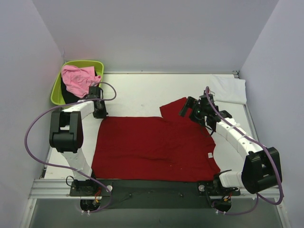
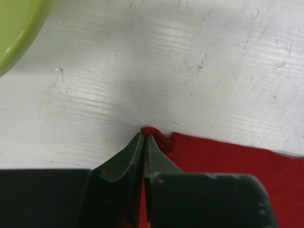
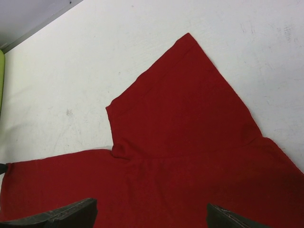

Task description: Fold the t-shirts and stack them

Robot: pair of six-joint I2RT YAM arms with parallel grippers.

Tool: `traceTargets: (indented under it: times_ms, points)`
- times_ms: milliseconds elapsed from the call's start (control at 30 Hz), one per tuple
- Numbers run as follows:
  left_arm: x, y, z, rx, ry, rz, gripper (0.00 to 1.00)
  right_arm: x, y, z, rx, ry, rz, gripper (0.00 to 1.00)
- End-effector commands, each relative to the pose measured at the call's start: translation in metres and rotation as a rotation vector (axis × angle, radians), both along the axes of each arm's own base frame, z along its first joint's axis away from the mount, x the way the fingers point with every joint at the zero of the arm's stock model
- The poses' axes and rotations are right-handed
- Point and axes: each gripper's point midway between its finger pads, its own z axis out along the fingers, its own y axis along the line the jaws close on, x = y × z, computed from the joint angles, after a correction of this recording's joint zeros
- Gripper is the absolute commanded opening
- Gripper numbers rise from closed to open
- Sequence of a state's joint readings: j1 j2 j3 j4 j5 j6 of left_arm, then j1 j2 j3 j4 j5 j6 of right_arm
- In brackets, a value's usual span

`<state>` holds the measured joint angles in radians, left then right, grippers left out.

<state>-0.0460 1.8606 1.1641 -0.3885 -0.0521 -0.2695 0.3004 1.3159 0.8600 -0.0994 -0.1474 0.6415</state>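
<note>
On the table [image 1: 137,95] — one red t-shirt [image 1: 152,147], one white t-shirt [image 1: 230,89]

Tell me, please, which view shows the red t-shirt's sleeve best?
The right wrist view: the sleeve is in the middle of the frame, spread flat. The top external view shows it small; the left wrist view shows only a corner of the red t-shirt in the left gripper.

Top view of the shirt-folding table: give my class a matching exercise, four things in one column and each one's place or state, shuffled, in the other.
1 red t-shirt
2 pink t-shirt
3 white t-shirt
4 left gripper

A in the green tub
B shut on the red t-shirt's corner
C spread flat in the middle
D at the table's far right corner

Pairs: 1-C, 2-A, 3-D, 4-B.
</note>
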Motion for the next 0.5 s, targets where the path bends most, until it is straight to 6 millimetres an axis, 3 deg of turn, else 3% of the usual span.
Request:
traceTargets:
  times_ms: [0, 33, 233, 400, 433, 467]
  points:
    - [-0.044, -0.005, -0.041, -0.012, 0.203, 0.001, 0.06, 0.002, 0.0, 0.012, 0.029, -0.037, -0.009, 1.0]
    - [-0.045, -0.004, -0.042, -0.009, 0.205, 0.003, 0.0, 0.002, 0.0, 0.011, 0.028, -0.037, -0.007, 1.0]
    - [-0.038, -0.005, -0.028, -0.022, 0.163, 0.027, 0.0, 0.008, 0.003, 0.01, 0.034, -0.026, -0.007, 1.0]
    - [-0.027, 0.0, 0.007, -0.032, 0.061, 0.078, 0.0, 0.028, -0.001, 0.004, -0.01, -0.004, -0.047, 0.99]
    - [-0.026, 0.002, 0.011, -0.033, 0.05, 0.086, 0.0, 0.037, -0.002, 0.011, -0.02, -0.022, -0.057, 0.99]
    - [-0.024, 0.002, 0.019, -0.037, 0.026, 0.092, 0.0, 0.043, -0.004, 0.002, -0.034, 0.004, -0.063, 0.98]
